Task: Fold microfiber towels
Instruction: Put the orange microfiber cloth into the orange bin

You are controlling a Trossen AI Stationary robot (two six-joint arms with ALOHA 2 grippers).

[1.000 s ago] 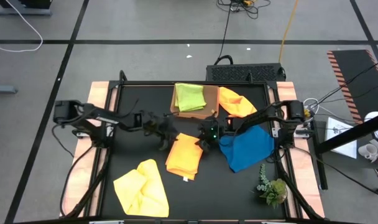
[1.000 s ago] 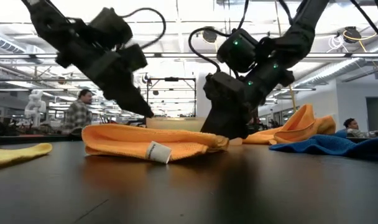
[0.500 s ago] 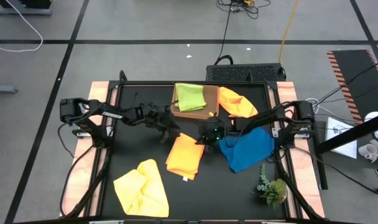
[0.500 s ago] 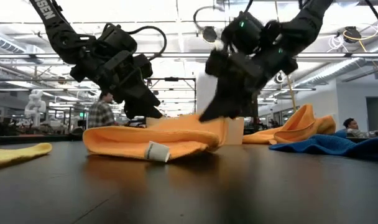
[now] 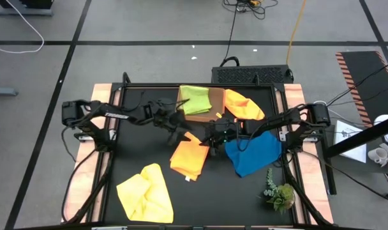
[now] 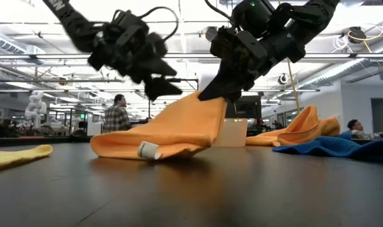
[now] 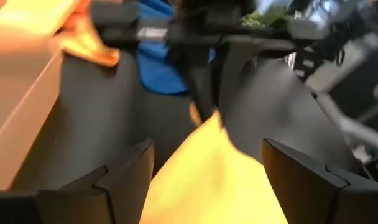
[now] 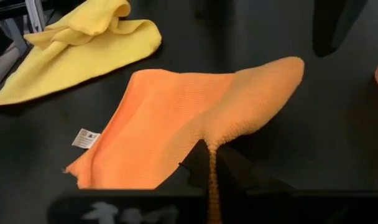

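Orange towel (image 5: 189, 156), folded, mid-counter. Its far edge is raised off the counter (image 5: 130, 147) in a tent; its near edge, carrying a white tag (image 6: 146, 150), rests flat below and ahead of both end effectors. Long axis runs from the lifted edge down toward the tagged edge, roughly away from the tray (image 5: 203, 112).

Right end effector (image 5: 211, 136): directly over the raised edge, at its right-hand corner, fingers pressed together on the cloth; the right wrist view shows the fabric drawn into a thin pleat between them. Arm reaches inward from the right, forearm low, wrist pitched down.

Left end effector (image 5: 181, 132): beside the opposite corner of the same edge, the nearer of the two to the tray. In the left wrist view its fingers (image 7: 124, 177) stand spread, with the orange peak between them and not pinched. Arm extends from the left, wrist tipped down.

Judgement: the coming move turns on the free left-hand corner of the held edge.

Other towels: yellow towel (image 5: 146, 191), well apart, near-left; blue towel (image 5: 254, 152), just right of the right end effector; second orange towel (image 5: 240, 104) and lime towel (image 5: 195, 99), beyond both, the lime one on the tray.
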